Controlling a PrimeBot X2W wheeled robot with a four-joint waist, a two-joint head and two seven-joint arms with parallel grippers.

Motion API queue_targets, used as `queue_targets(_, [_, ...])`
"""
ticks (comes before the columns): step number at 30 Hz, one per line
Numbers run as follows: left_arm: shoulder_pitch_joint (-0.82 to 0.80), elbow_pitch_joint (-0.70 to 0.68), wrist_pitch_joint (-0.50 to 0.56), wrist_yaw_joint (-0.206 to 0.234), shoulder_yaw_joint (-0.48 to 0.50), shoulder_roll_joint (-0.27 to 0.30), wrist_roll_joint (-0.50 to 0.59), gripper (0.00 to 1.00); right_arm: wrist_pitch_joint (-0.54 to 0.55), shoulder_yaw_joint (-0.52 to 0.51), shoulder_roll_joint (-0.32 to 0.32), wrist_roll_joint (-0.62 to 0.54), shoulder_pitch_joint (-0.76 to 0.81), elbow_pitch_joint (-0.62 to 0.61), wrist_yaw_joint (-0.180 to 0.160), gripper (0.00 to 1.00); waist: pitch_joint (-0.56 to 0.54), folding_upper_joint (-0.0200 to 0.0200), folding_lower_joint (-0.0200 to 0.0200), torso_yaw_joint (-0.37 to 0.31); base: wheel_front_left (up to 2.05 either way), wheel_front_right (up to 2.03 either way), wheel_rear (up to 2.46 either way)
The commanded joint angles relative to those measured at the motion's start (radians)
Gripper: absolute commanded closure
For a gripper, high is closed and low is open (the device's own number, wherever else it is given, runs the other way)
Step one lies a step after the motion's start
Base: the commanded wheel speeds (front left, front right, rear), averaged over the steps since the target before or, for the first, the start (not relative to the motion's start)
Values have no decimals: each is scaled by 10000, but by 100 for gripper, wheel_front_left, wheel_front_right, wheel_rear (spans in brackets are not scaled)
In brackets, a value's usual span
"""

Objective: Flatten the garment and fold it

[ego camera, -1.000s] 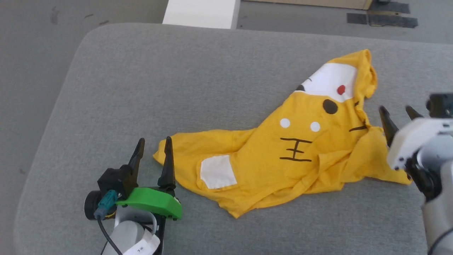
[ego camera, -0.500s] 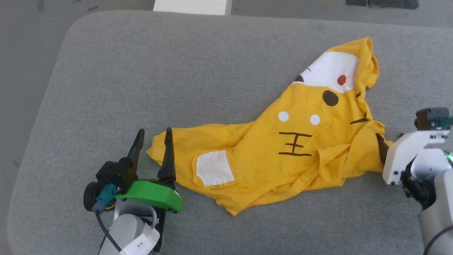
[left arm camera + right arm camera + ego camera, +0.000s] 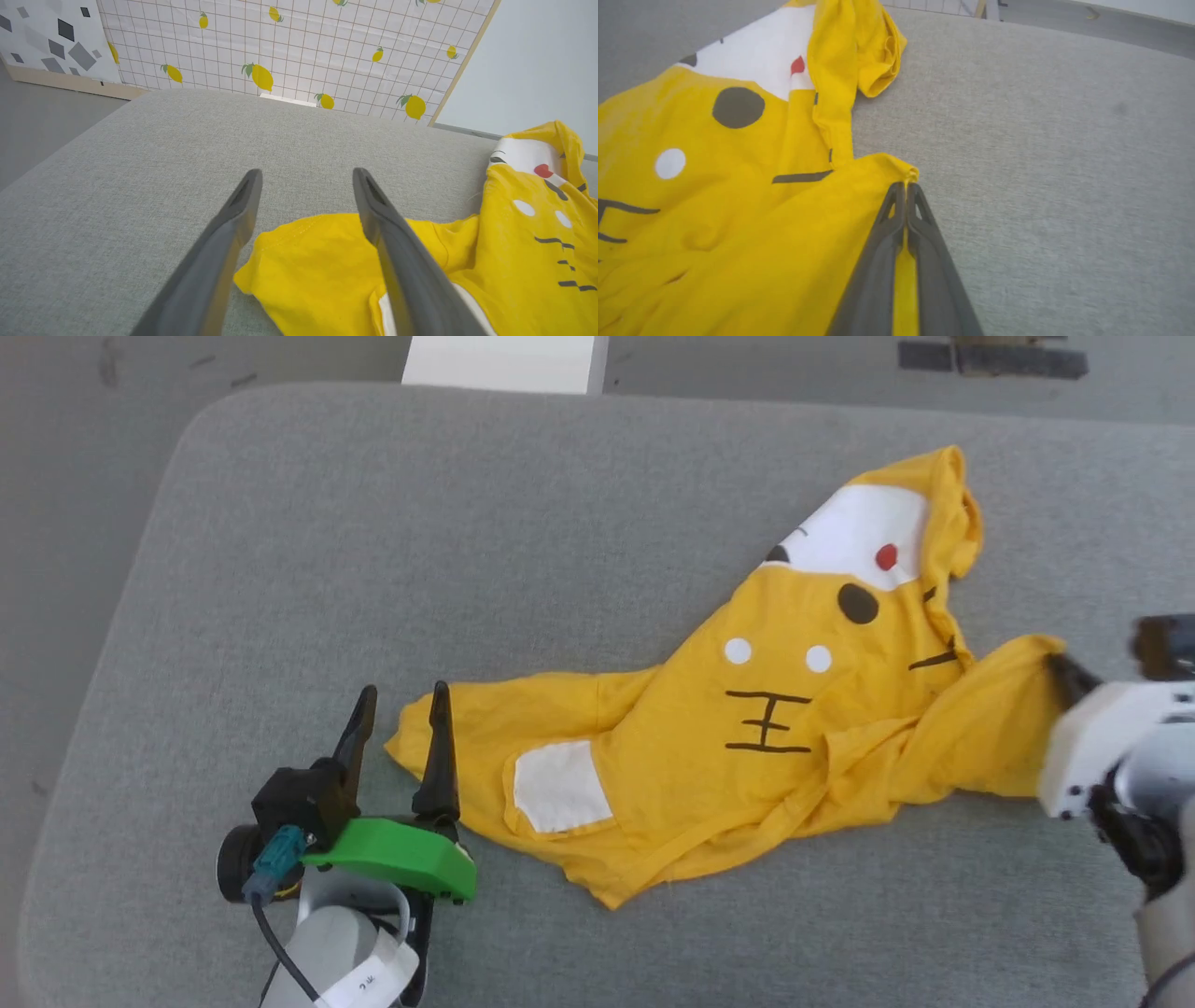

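Right gripper (image 3: 1061,667): a second earlier it stood with fingers spread just beside the garment's (image 3: 709,756) right edge; it moved into the cloth and closed flat on a yellow fold.
Right corner (image 3: 1004,709): it had lain spread on the grey cushion (image 3: 467,523), pointing toward the robot; it was gathered into a taut ridge running to the pinched fingertips.
Head camera: the framing shifted slightly.

surface: grey upholstered cushion (image 3: 467,523) | floor (image 3: 65,523): grey | backdrop: lemon-print grid panel (image 3: 280,42) | wall (image 3: 537,60): plain pale
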Motion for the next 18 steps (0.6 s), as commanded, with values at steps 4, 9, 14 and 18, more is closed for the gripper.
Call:
queue_targets(4, [277, 126, -47, 34, 67, -20, 27, 0, -680, -1358, 786, -323, 1120, -1259, -15, 100, -736, 0, -1, -410, 0, 0, 0])
queue_targets(9, [557, 189, -47, -16, 167, -19, 24, 0, -630, -3384, 1708, -897, 2802, -2772, -15, 100, -1177, 0, -1, -663, 0, 0, 0])
queue_targets(14, [784, 215, -47, -28, 265, 4, 27, 0, -215, -4806, 2042, -1215, 3948, -2887, -15, 100, -1454, 0, -1, -863, 0, 0, 0])
queue_targets(18, [947, 210, -47, -64, 308, 56, 22, 0, -10, -5251, 2060, -905, 4184, -2037, -15, 82, -1584, 0, -1, -1031, 0, 0, 0])
